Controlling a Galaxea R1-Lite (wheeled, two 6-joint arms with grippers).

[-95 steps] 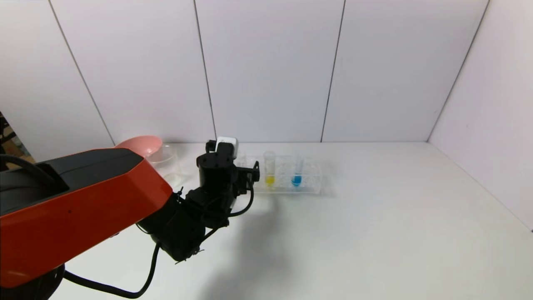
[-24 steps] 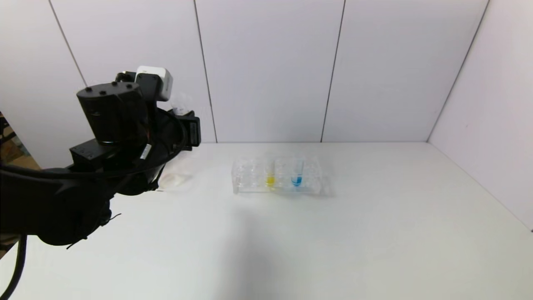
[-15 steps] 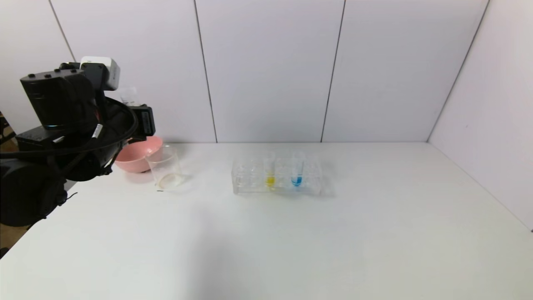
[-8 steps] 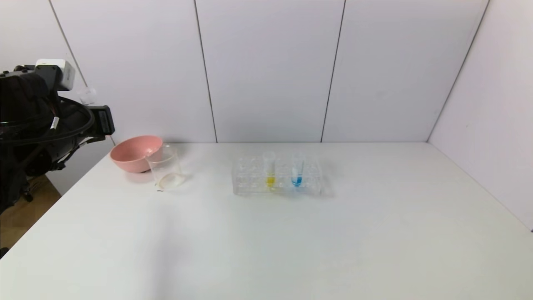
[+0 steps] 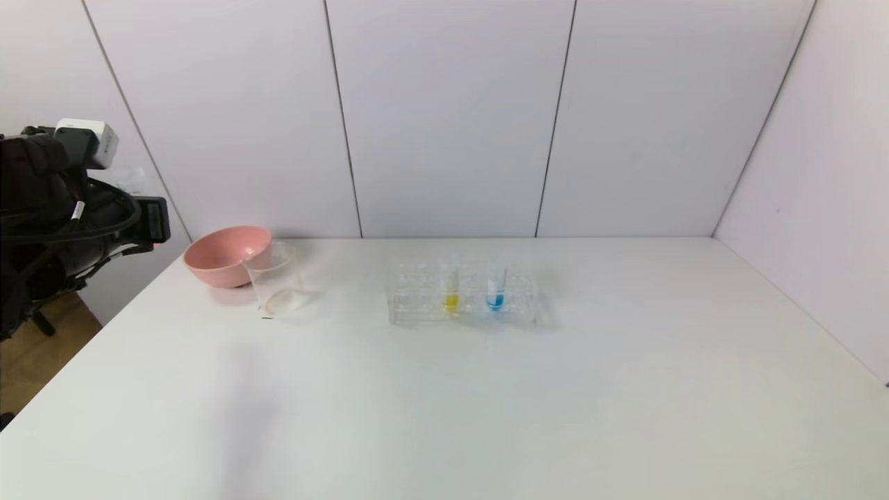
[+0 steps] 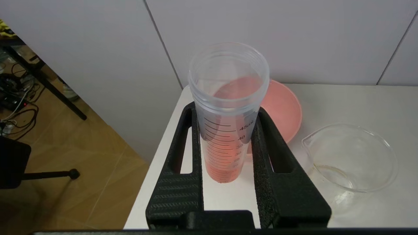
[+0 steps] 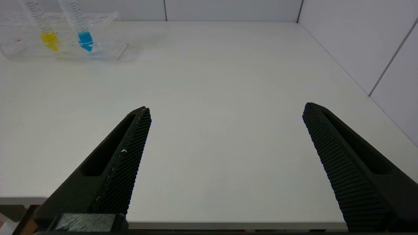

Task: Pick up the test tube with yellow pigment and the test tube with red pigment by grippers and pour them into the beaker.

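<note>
Left end effector (image 6: 225, 130) clamps the red-pigment tube (image 6: 228, 111) (upright) beside the beaker (image 6: 351, 160).

- We see a white table (image 5: 486, 403) set into a corner of pale panelled walls (image 5: 444, 118).
- Beyond its left edge we see a wooden floor (image 6: 65, 182) with black cables (image 6: 16, 107).

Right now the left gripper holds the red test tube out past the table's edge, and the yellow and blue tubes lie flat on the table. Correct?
Not quite. The yellow tube and blue tube stand in the clear rack, as the head view shows. The left gripper does hold the red test tube, as the left wrist view shows.
</note>
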